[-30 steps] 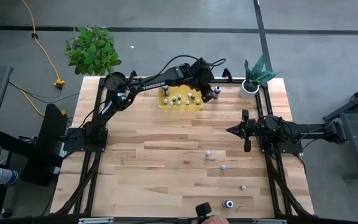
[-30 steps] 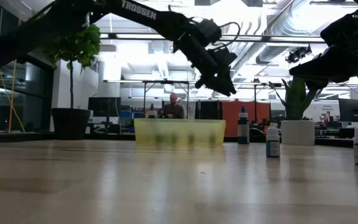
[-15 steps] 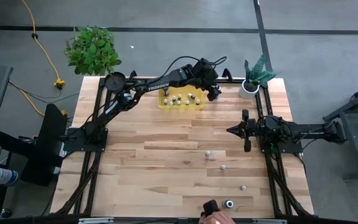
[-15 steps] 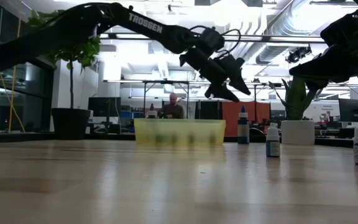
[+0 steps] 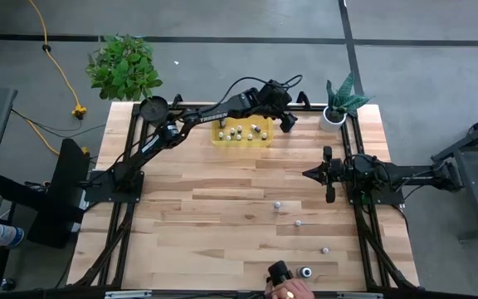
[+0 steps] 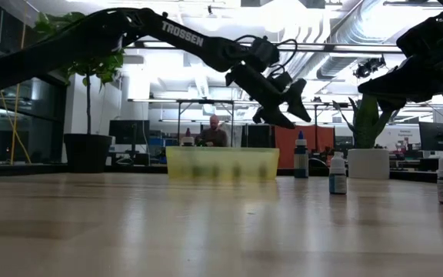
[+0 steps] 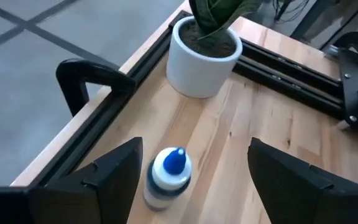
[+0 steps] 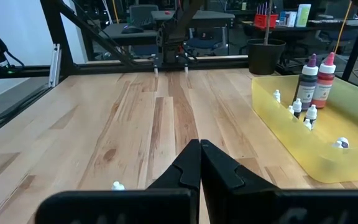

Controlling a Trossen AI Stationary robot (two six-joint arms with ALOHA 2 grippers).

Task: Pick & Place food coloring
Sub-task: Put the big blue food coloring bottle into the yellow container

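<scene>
Food coloring bottle (image 7: 168,176), pale body, blue tip, upright between spread left gripper (image 7: 194,171) fingers

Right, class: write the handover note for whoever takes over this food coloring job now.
Left gripper: open, empty, above the blue-capped bottle beside the yellow bin.
Right gripper: shut, empty, waiting at the table's right side.
Done: several bottles stand in the bin.
Left: the blue-capped bottle and four loose bottles on the table's near half.
</scene>
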